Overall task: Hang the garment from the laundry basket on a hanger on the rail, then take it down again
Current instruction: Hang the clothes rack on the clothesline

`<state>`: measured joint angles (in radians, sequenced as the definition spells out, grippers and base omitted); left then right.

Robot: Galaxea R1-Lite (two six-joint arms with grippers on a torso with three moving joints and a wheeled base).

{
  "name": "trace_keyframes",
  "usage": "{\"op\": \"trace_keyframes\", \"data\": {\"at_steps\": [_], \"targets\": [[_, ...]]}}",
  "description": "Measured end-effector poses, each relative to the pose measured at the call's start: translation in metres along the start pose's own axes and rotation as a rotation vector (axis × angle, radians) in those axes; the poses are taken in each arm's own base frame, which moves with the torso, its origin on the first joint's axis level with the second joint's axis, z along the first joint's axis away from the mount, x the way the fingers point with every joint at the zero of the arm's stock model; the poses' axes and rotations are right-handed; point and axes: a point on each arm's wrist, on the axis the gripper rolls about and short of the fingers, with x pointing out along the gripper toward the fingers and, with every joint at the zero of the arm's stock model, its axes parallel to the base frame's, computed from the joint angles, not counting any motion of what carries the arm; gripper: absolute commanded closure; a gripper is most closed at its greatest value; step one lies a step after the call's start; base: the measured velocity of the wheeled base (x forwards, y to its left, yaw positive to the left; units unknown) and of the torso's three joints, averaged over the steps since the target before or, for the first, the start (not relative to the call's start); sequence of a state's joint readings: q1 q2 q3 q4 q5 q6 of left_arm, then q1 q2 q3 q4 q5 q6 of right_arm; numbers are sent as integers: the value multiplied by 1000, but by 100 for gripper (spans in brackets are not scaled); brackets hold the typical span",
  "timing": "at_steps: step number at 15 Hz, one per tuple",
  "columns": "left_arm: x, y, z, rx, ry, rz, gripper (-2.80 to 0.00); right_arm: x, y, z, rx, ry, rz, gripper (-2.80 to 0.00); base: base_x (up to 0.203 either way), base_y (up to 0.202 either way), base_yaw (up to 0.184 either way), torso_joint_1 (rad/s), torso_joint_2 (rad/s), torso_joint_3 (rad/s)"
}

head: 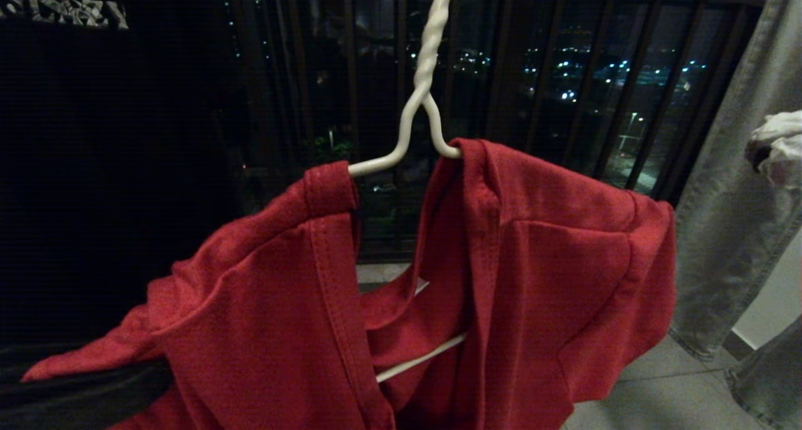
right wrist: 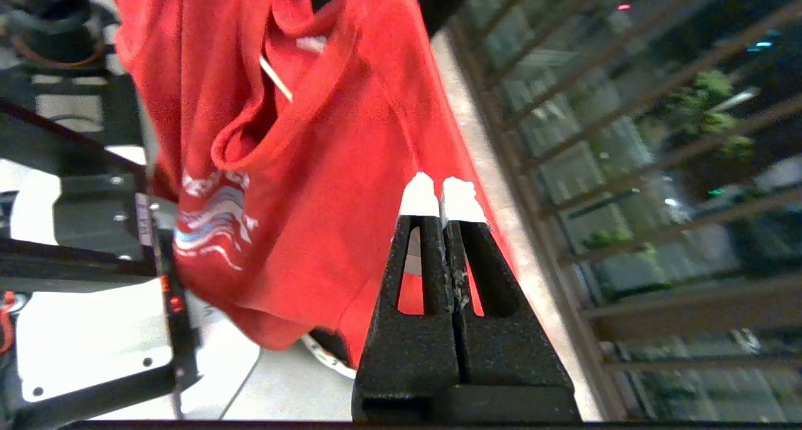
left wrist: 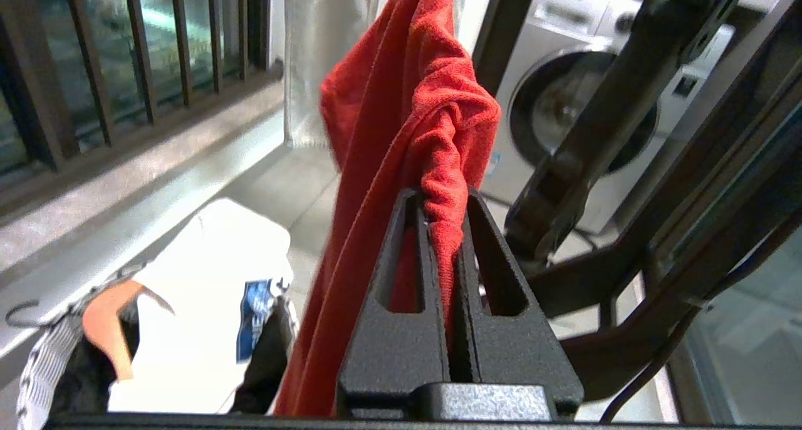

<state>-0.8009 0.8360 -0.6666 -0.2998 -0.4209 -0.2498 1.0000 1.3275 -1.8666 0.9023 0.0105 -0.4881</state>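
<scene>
The red garment is draped over the white wire hanger, and the collar gapes around the hanger's neck. That twisted neck rises out of the top of the head view; the rail is out of view. My left gripper is shut on a bunched fold of the garment, which hangs above it. Close beside the garment's sleeve, my right gripper is shut, with nothing between its white tips. A bit of hanger wire shows inside the shirt. The laundry basket's white rim peeks out below the hem.
Dark window railing bars run behind the hanger. Grey jeans hang at the right and a black garment at the left. A washing machine stands behind the robot's frame. White clothes lie in the basket below.
</scene>
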Motion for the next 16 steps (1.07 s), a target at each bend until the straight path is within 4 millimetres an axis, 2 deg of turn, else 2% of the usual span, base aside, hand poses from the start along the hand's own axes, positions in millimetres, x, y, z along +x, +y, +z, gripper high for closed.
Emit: {"op": "trace_keyframes", "data": {"at_steps": [3,10,16], "targets": [[0,2,-8,33,63,15,0,18,-4,-1,17,10,65,-280,0,0,0,0,0,0],[-4,0,-6,69,48,15,0,46,-20,-13,52,23,177,-280,0,0,0,0,0,0],[-8,-3,-1,92,21,13,0,63,-24,-17,65,29,246,-280,0,0,0,0,0,0]]}}
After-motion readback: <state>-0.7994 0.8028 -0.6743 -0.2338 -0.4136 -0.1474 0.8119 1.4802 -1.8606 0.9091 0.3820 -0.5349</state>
